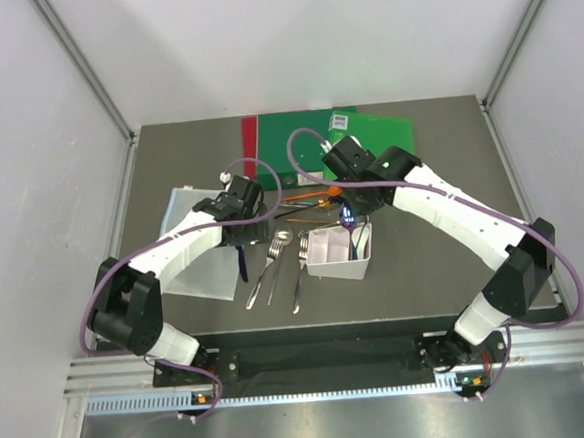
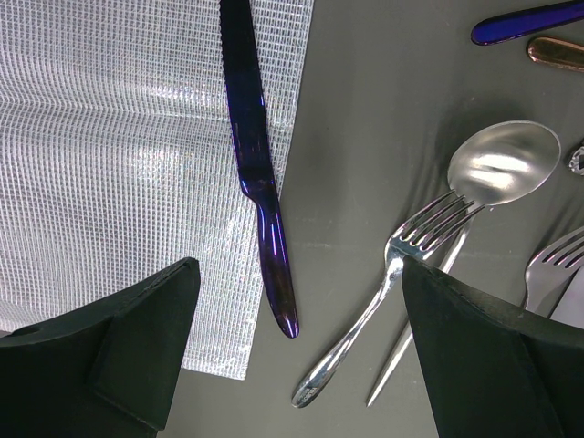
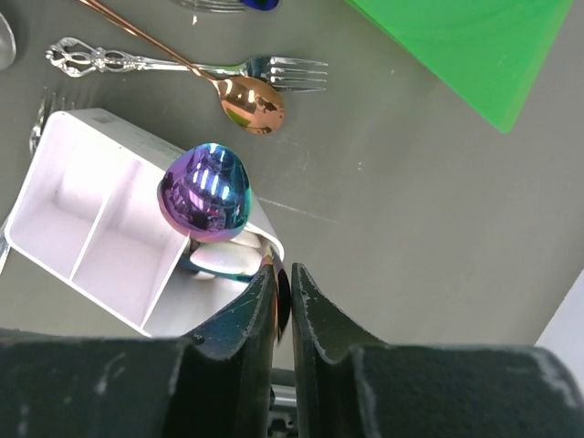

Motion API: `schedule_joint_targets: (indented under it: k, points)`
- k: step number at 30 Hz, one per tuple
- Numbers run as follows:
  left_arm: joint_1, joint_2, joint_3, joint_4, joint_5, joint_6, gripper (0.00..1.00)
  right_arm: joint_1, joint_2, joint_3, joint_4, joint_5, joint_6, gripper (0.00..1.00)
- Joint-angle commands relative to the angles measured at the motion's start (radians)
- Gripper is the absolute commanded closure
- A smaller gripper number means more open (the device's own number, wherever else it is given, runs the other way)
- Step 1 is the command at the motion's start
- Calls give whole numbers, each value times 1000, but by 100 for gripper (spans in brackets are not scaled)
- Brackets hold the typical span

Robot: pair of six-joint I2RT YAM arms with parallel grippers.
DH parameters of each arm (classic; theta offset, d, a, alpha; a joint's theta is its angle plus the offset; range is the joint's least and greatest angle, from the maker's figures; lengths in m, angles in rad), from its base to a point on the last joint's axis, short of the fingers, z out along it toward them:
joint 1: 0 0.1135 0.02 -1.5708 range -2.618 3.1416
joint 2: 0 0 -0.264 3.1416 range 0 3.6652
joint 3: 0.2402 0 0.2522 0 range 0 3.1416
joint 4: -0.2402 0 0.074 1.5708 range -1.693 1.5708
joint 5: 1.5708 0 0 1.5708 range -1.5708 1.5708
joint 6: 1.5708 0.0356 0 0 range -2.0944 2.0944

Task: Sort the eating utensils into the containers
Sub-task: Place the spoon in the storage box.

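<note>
Rainbow-metallic and mirror-bright, a spoon (image 3: 205, 192) stands bowl-up over one end of the white bin (image 3: 119, 123), above the end compartment where a white spoon (image 3: 219, 260) lies. Its thin handle runs down into that compartment. The right claw's fingers are nearly together with another utensil's upper end at their tips; whether they press on it cannot be told.

The bin sits on the dark tabletop (image 1: 429, 169). In the right wrist view, a copper spoon (image 3: 251, 102) and an ornate silver fork (image 3: 182, 66) lie crossed just beyond the bin's long side, the spoon's handle over the fork's. A green folder (image 3: 474, 46) lies farther off on that same side.

In the top view, a silver fork (image 2: 383, 292) and a silver spoon (image 2: 506, 160) lie close together to the left of the bin, the fork's tines touching the spoon's bowl. Farther left of the bin lies a dark blue knife (image 2: 260, 182), its blade over the edge of a clear plastic sheet (image 2: 109, 164) and its handle on the tabletop. The left claw (image 2: 301, 292) hangs above the knife's handle end with its jaws spread wide, holding nothing.
</note>
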Motion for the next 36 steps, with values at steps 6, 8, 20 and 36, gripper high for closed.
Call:
schedule_joint_targets:
  k: [6,8,20,36]
  points:
    - [-2,-2,13,6,-24,-8,4,17,-7,-79,120,-37,38,87]
    - [-4,-5,13,6,-24,-8,4,15,-8,-85,126,-35,44,86]
    - [-2,-2,14,6,-24,-8,4,15,-28,-87,120,18,38,95]
    - [-6,1,13,7,-15,-10,4,43,-131,-122,87,9,67,100]
